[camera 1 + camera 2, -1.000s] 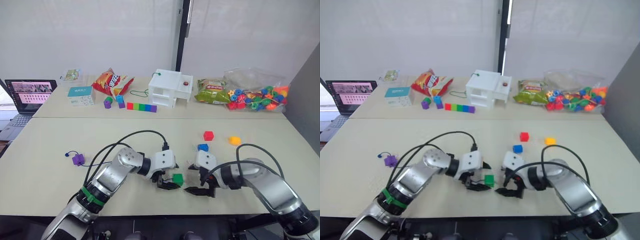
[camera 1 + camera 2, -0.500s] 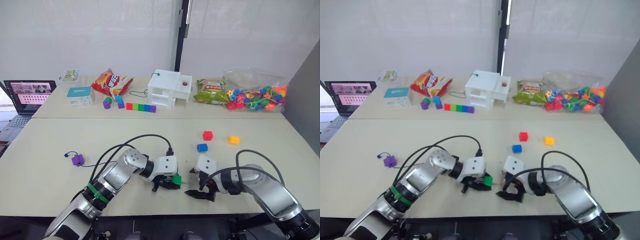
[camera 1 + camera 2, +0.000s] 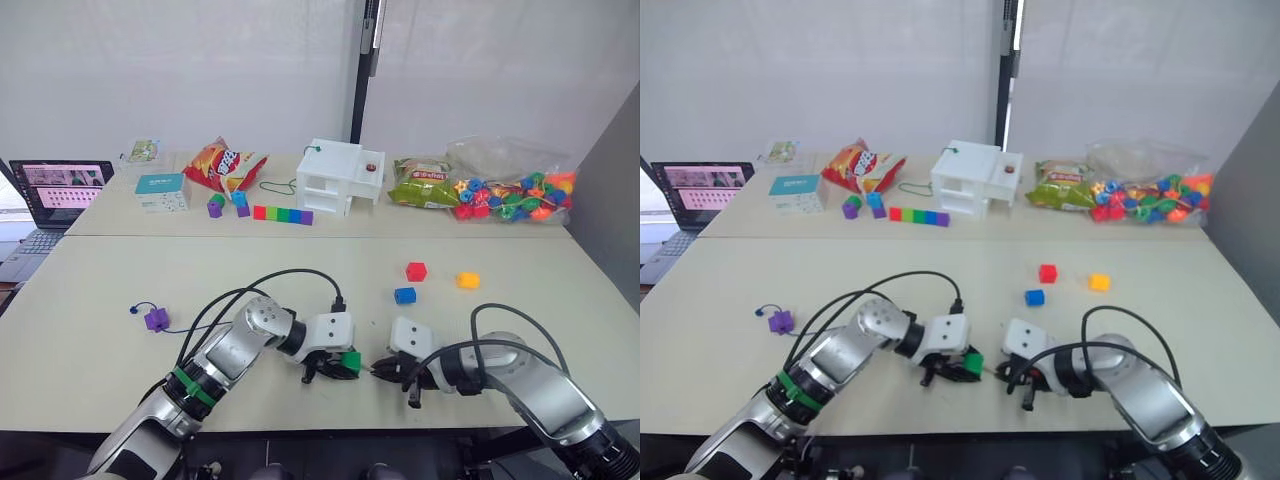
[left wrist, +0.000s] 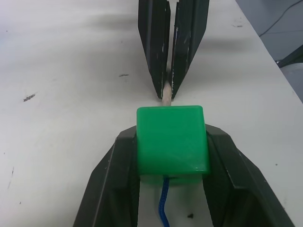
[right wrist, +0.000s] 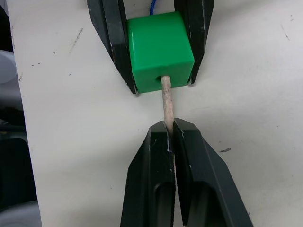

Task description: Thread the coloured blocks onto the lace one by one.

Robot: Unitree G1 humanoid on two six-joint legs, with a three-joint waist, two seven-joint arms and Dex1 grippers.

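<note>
Laptop (image 3: 55,190), snack bags (image 3: 225,163), bead bag (image 3: 515,193)

Bright green plastic cube (image 5: 160,48); dark-blue lace (image 4: 163,208) with pale beige stiff tip (image 5: 166,105). Black end effector fingers (image 5: 143,189). Red cube (image 3: 417,271), blue cube (image 3: 404,295), yellow cube (image 3: 467,280), purple cube (image 3: 156,320). Cream surface (image 3: 120,270).

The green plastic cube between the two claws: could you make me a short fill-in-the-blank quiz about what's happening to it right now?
1. The left claw is shut on the small green plastic cube, whose colour is ____.
2. The right claw pinches the pale stiff tip of the thin dark-blue ____.
3. That tip comes out of a ____ in the cube's face.
4. The small purple plastic cube sits on the lace near its far ____.

Missing words: green; lace; hole; end
</note>
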